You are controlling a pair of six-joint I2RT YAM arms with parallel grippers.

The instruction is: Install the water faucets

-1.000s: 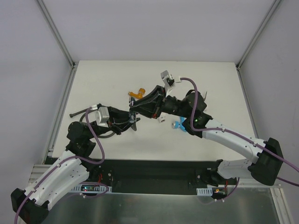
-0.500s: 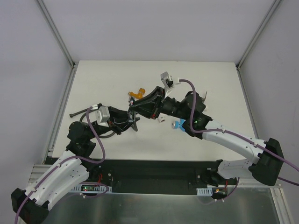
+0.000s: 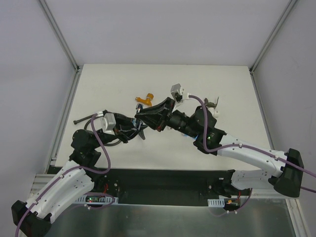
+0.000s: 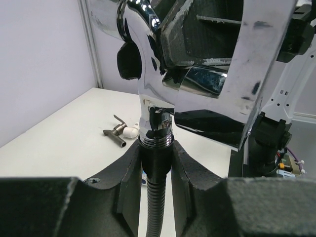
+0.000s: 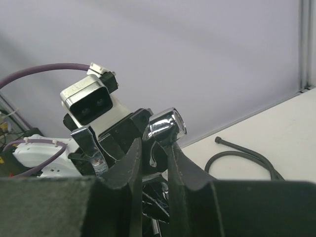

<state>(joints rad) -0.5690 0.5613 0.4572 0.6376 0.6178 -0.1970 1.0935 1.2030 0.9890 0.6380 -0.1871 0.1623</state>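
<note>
Your chrome faucet (image 4: 150, 106) is up off the table (image 3: 108, 84), between the 2 arms near the middle of the workspace. Its threaded base sits right on the end nut of the dark flexible hose (image 4: 155, 207). From the left wrist view the 2 parts touch, but you cannot tell how far the thread has run in.

The right gripper (image 5: 154, 148) is pinched on the faucet's shiny upper body, and the left gripper (image 4: 155, 163) is clamped on the hose end just under the joint.

By my reading you are on faucet 1 of 4, and it is not confirmed seated. The orange faucet (image 3: 144, 99) lies loose on the table just beyond the grippers. The grey-brown faucet (image 4: 114, 132) lies farther off with a white elbow fitting (image 4: 130, 131) touching its end; whether the 2 are screwed together is not clear. The blue faucet does not show plainly and is probably under the right arm. So 3 look left to do.

No bin, tray or other container appears in any view; every loose part rests directly on the table.
</note>
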